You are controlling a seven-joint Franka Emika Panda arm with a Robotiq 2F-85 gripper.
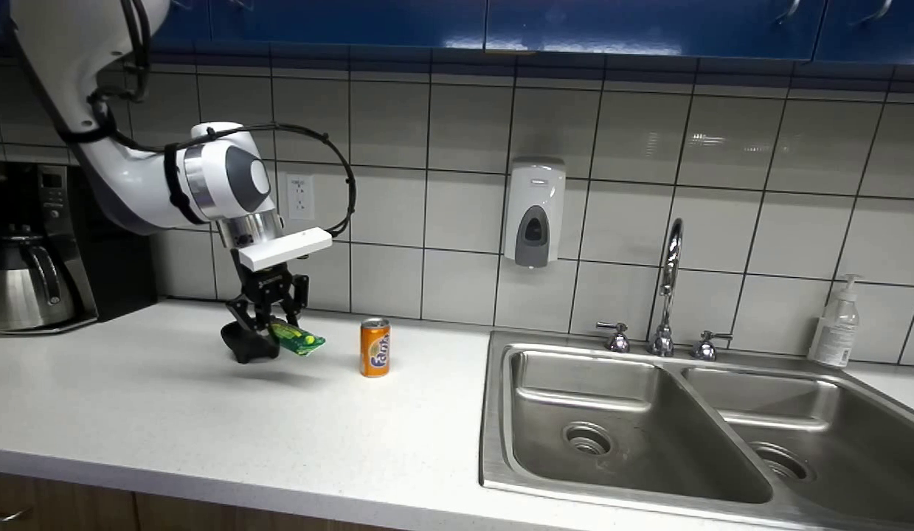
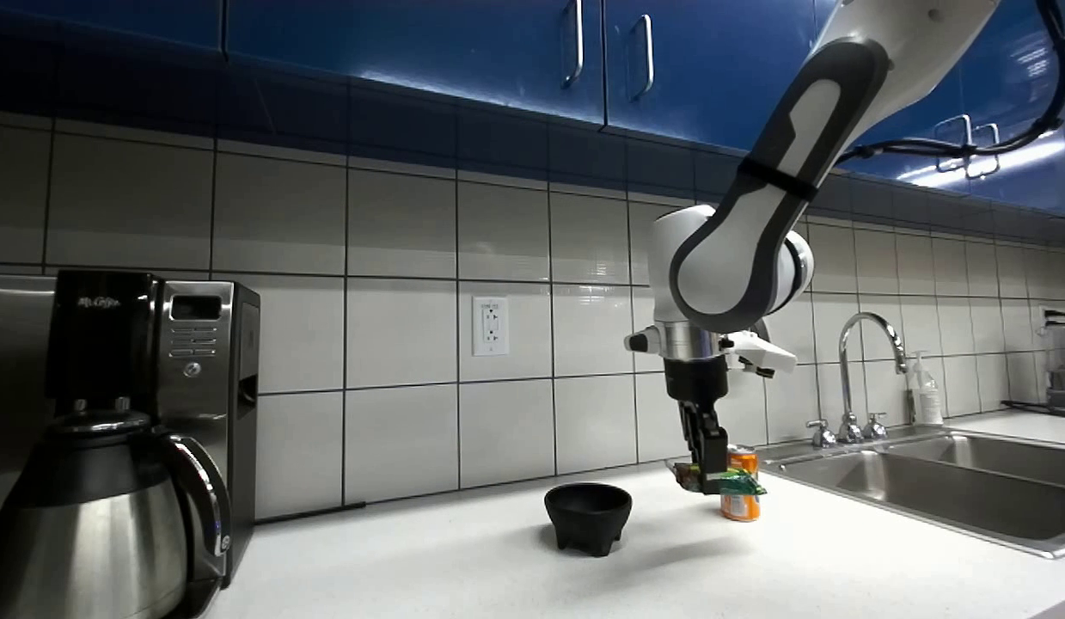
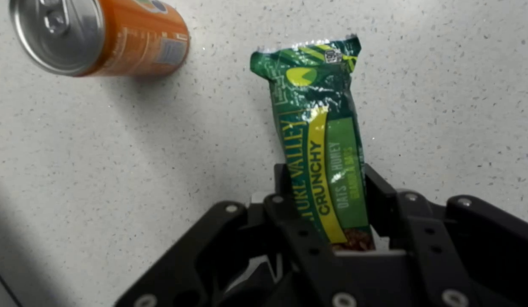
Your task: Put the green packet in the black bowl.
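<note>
Wrist view, left to right: at ten o'clock an orange can (image 3: 144, 38) shows its silver lid and pull tab, its fine print too blurred to read. Right of it, the green packet (image 3: 317, 140) points its free end toward twelve o'clock. Gold capitals give "TURE VALLEY", the first letters covered; "CRUNCHY" runs along a yellow band, with "OATS 'N HONEY" and "GRANOLA BARS" on a lighter panel beside it.

In an exterior view, a coffee machine (image 2: 137, 370) between eight and nine o'clock is marked "Mr. Coffee", and the black bowl (image 2: 588, 516) stands on the counter (image 2: 394, 567) between five and six. In an exterior view, the can (image 1: 375, 348), between seven and eight o'clock, reads "Fanta"; a wall dispenser (image 1: 534, 214) at two and a pump bottle (image 1: 836, 328) at three carry print too small to read.

From five o'clock in the wrist view, the gripper (image 3: 327, 181) reaches in, its fingers (image 3: 381, 192) clamped on the packet, one against each long edge. In both exterior views the packet is held above the counter, a shadow below. In an exterior view, the packet (image 2: 743, 483) lies between two and three o'clock from the bowl, apart from it and partly in front of the can.
</note>
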